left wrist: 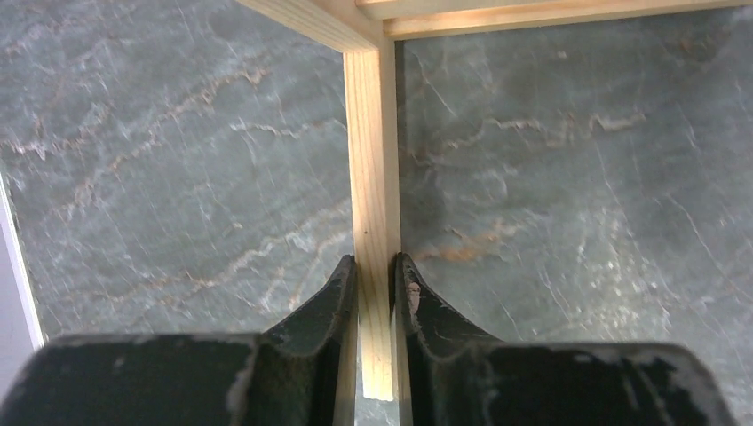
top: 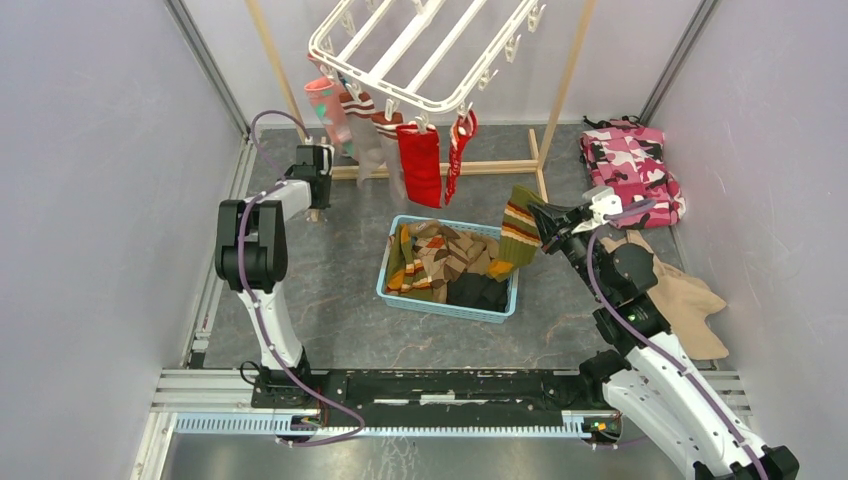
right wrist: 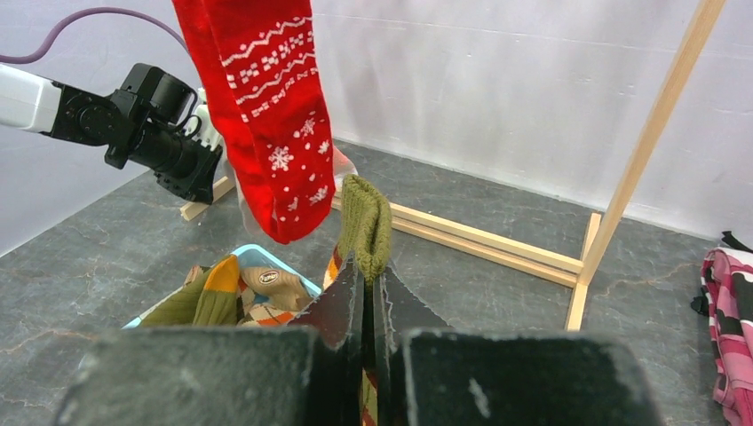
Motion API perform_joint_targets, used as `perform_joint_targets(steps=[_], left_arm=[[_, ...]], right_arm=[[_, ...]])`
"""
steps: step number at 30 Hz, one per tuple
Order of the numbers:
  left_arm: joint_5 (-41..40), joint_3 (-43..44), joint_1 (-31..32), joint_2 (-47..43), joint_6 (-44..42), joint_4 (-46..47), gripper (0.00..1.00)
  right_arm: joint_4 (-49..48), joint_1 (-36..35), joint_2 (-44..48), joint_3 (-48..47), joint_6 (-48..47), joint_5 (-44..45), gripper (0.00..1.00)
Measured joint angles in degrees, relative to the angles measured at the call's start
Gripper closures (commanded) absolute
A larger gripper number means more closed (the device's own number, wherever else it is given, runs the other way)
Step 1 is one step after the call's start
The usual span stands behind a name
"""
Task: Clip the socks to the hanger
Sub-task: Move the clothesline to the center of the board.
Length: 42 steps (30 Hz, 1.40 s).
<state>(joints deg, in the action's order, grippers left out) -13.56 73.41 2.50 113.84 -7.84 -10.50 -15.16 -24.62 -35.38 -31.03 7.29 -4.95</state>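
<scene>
Got white on the hanger (top: pixel 420 50). Bright red with white snowflakes on the hanging sock (right wrist: pixel 266 115), pink with greenish patches on the leftmost sock (top: pixel 328 115). Olive green with orange stripes on the striped sock (top: pixel 519 232). Light blue for the basket (top: pixel 445 306), with tan, brown and orange argyle plus black in the sock pile (top: pixel 445 262). Pink, white and dark patches on the camo cloth (top: pixel 630 165), beige on the other cloth (top: pixel 690 300). Pale wood for the frame (left wrist: pixel 373 204), dark grey marble with tan veins on the table (left wrist: pixel 178 177)
</scene>
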Motion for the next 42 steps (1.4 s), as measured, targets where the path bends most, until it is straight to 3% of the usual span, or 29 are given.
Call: perform_joint_targets(steps=[8, 14, 17, 20, 28, 36, 42], left_arm=[[2.8, 8.7, -3.5, 5.0, -0.5, -4.3, 0.98], [5.0, 20.3, -6.3, 11.7, 0.7, -10.6, 0.97], [5.2, 25.5, -7.0, 14.8, 0.7, -12.8, 0.89], [5.2, 27.4, -7.3, 15.8, 0.9, -13.6, 0.73], [4.7, 25.7, -7.5, 14.7, 4.3, -12.9, 0.51], [7.3, 13.3, -9.1, 3.3, 11.1, -13.0, 0.40], [10.7, 12.4, -9.5, -4.2, 15.0, -10.0, 0.30]], right_arm=[[-0.8, 0.0, -1.3, 0.0, 0.3, 0.0, 1.00], [-0.9, 0.0, -1.6, 0.0, 0.4, 0.0, 1.00], [-0.9, 0.0, -1.6, 0.0, 0.4, 0.0, 1.00], [-0.9, 0.0, -1.7, 0.0, 0.4, 0.0, 1.00], [-0.6, 0.0, -1.9, 0.0, 0.3, -0.1, 1.00], [-0.6, 0.0, -2.1, 0.0, 0.3, -0.7, 1.00], [-0.6, 0.0, -2.3, 0.0, 0.3, -1.5, 1.00]])
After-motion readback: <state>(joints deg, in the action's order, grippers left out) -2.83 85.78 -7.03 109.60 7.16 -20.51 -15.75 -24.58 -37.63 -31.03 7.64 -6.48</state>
